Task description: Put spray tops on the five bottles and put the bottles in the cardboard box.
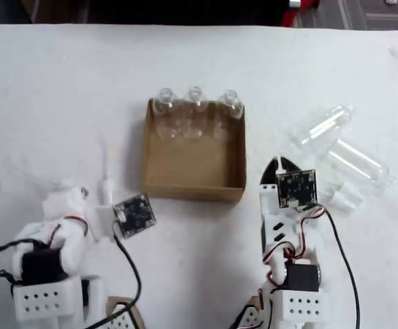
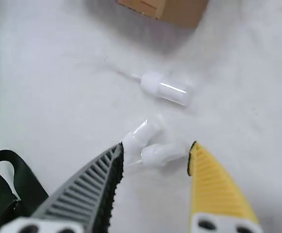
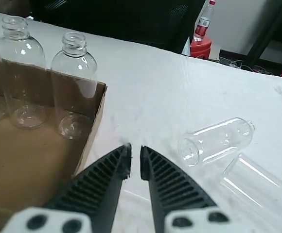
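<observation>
Three clear uncapped bottles stand along the far wall of the cardboard box; all three show in the right wrist view. To the right of the box, two more clear bottles lie on their sides on the table. White spray tops lie between the fingertips of my open left gripper, and another spray top rests just beyond. My right gripper hangs shut and empty by the box's right front corner, short of the nearer lying bottle.
More white spray tops lie at the right, near the lying bottles. One spray top with its thin tube lies left of the box. A white cloth covers the table. The box floor in front of the bottles is bare.
</observation>
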